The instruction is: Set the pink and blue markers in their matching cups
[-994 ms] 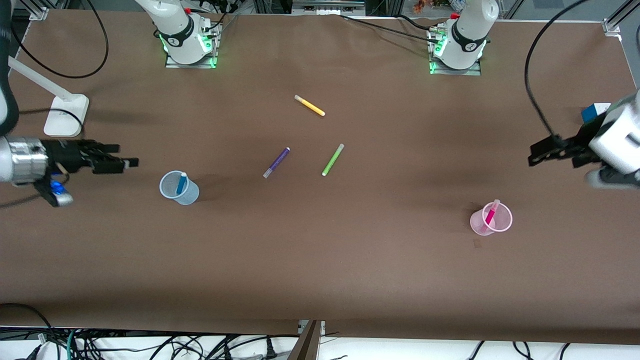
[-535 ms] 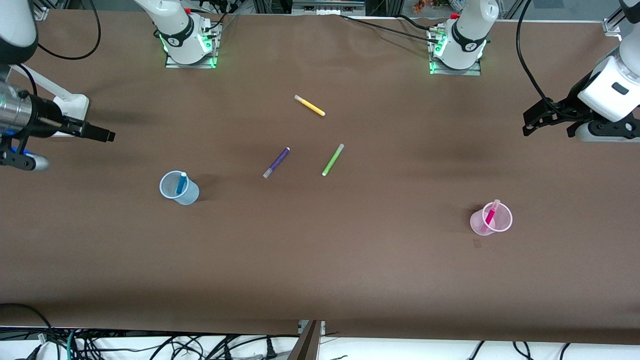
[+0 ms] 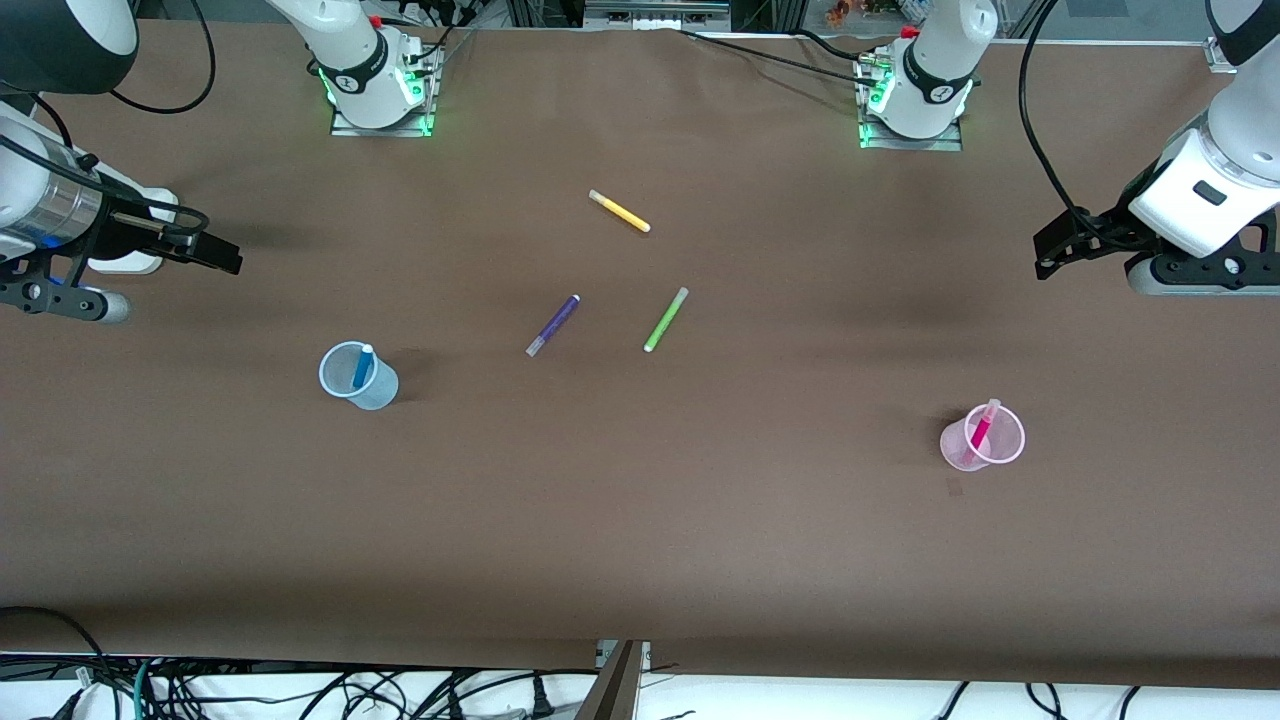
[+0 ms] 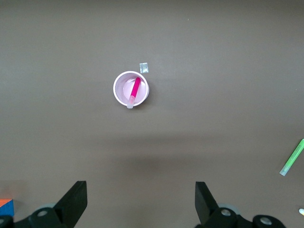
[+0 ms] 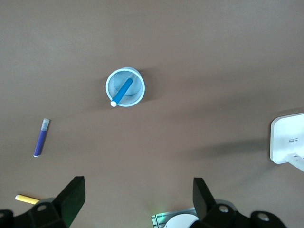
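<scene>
The blue marker point(image 3: 362, 366) leans inside the pale blue cup point(image 3: 375, 391) toward the right arm's end of the table; both show in the right wrist view, blue marker point(image 5: 122, 91) in blue cup point(image 5: 137, 81). The pink marker point(image 3: 982, 427) stands in the pale pink cup point(image 3: 1008, 452) toward the left arm's end, also pink marker point(image 4: 135, 90) in pink cup point(image 4: 118, 85). My right gripper point(image 3: 222, 256) hangs open and empty, high over the table's right-arm end. My left gripper point(image 3: 1050, 258) hangs open and empty, high over the left-arm end.
A purple pen point(image 3: 553, 325), a lime-green pen point(image 3: 665, 319) and a yellow pen point(image 3: 619, 211) lie loose mid-table. A white lamp base point(image 3: 135, 262) sits beneath the right gripper. A small patch of tape point(image 3: 956, 487) lies by the pink cup. Cables trail from both wrists.
The right arm has risen and the left has drawn back toward the bases' side of the table, away from the cups. Markers and cups have not moved.
</scene>
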Controlling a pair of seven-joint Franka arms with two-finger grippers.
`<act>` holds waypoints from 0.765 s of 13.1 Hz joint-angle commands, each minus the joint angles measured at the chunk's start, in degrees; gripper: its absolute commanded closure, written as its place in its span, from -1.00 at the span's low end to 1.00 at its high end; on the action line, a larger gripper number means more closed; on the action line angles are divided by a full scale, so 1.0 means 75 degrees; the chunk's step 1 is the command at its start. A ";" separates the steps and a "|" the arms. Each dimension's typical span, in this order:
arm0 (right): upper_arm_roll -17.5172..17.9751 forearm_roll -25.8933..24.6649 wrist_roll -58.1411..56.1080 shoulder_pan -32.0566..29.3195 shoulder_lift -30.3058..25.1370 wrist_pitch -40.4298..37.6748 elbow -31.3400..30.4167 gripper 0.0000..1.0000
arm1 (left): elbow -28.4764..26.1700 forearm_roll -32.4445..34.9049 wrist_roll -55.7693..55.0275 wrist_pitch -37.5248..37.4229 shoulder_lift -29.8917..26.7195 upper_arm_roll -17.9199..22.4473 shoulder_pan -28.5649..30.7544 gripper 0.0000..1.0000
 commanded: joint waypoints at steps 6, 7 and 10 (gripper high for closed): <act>0.0151 -0.0109 -0.0089 -0.0011 -0.0520 -0.0158 -0.0417 -1.00 | 0.0200 0.0128 0.0009 -0.0079 0.0033 0.0001 -0.0035 -1.00; 0.0151 -0.0120 -0.0101 -0.0023 -0.0835 -0.0054 -0.0872 -1.00 | 0.0200 0.0128 0.0021 -0.0091 0.0033 0.0001 -0.0035 -1.00; 0.0139 -0.0016 -0.1115 -0.0116 -0.1704 0.0753 -0.2128 -1.00 | 0.0200 0.0128 0.0021 -0.0161 0.0033 0.0001 -0.0035 -1.00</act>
